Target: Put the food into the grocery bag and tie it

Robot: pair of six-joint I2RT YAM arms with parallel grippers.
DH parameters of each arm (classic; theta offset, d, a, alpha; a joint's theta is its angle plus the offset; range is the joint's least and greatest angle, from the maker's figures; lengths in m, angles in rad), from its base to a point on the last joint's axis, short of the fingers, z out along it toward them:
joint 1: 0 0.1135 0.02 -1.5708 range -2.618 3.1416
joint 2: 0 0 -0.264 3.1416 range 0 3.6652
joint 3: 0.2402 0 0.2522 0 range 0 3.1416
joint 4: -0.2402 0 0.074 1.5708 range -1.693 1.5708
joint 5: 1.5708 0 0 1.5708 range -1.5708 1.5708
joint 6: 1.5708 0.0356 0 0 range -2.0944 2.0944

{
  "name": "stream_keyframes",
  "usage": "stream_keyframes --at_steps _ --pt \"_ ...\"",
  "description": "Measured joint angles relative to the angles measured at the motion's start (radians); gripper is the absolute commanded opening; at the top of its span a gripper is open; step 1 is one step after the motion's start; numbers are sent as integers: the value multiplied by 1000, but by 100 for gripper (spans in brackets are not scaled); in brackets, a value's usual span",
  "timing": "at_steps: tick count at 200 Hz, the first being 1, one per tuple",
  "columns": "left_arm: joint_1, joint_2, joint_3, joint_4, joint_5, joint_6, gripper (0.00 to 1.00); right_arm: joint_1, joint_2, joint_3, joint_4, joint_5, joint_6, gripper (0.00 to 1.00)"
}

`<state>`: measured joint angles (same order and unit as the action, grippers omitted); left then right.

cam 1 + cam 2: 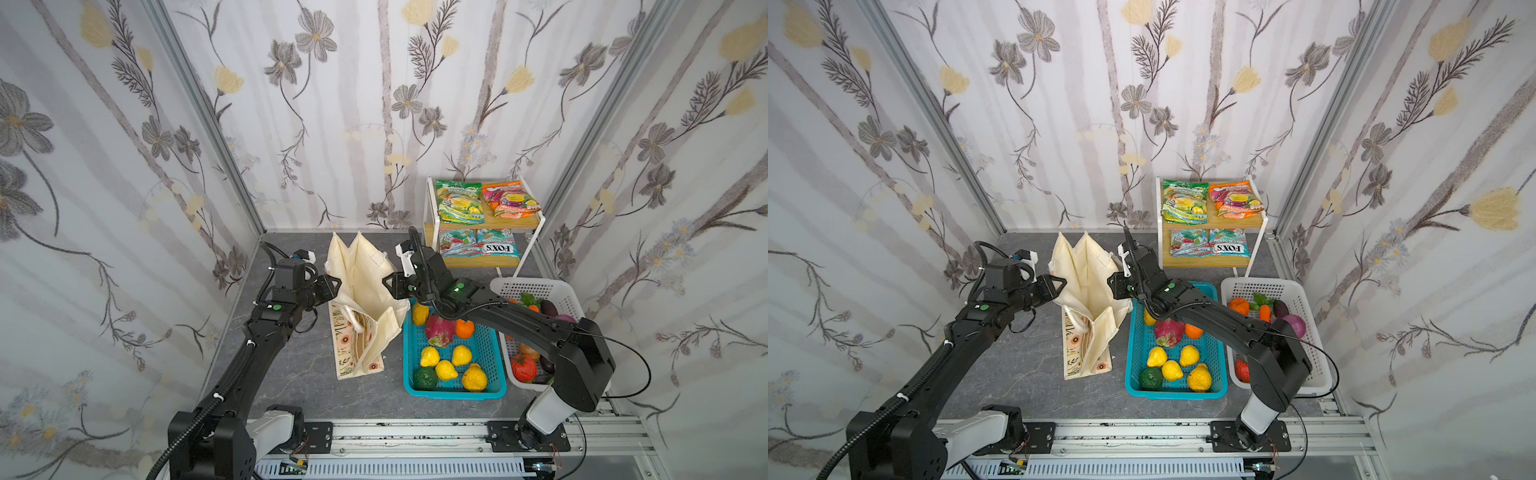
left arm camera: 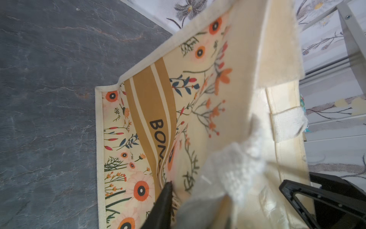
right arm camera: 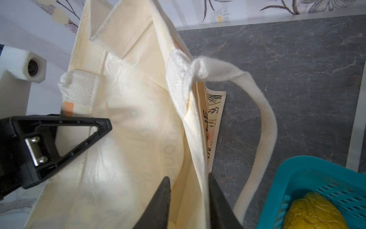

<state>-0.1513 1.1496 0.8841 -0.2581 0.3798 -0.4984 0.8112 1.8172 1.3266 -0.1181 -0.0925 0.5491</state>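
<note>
spreading the mouth of the grocery bag (image 1: 361, 282) beside the teal basket (image 1: 457, 392), we pinch one wall with the left gripper (image 1: 338, 283); the right gripper (image 1: 385, 283) straddles the other, jaws slightly parted. nothing looks packed: dragon fruit (image 1: 439, 330) basketed, snack packets (image 1: 457, 201) shelved; tying remains.

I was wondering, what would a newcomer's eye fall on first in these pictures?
Probably the cream floral grocery bag standing open mid-table, with the left claw and right claw at its opposite rims. Next, the teal basket beside it, bright with yellow lemons and a pink dragon fruit. Colourful snack packets sit on the back shelf.
</note>
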Motion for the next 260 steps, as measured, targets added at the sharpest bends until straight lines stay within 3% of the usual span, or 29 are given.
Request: stream_keyframes --at_steps 22,43,74,96,147,164,188,195,214,238,260 --pt "8 -25 1 -8 -19 2 0 0 -3 1 2 -5 -2 0" --pt "43 -45 60 -88 -62 35 0 -2 -36 -11 -21 8 -16 0" --pt "73 -41 200 -239 -217 144 0 -42 -87 -14 -55 52 -44 0" --pt "135 -84 202 -311 -264 190 0 -75 -126 -32 -97 74 -65 0" --pt "285 -175 135 -416 -243 279 0 -110 -149 -37 -193 47 -114 0" --pt "297 -186 135 -437 -236 298 0 -117 -149 -37 -205 40 -126 0" --pt "289 -177 136 -442 -129 290 0 -122 -154 -38 -217 40 -134 2" --pt "267 -170 137 -440 -105 277 7 -116 -159 -39 -219 40 -134 3" --pt "179 -149 155 -426 -65 242 14 -71 -162 -32 -214 56 -130 4" --pt "133 -108 180 -389 -35 223 53 -22 -146 -22 -185 47 -115 6" --pt "130 -90 183 -374 -48 216 68 -13 -134 -31 -184 49 -92 11"
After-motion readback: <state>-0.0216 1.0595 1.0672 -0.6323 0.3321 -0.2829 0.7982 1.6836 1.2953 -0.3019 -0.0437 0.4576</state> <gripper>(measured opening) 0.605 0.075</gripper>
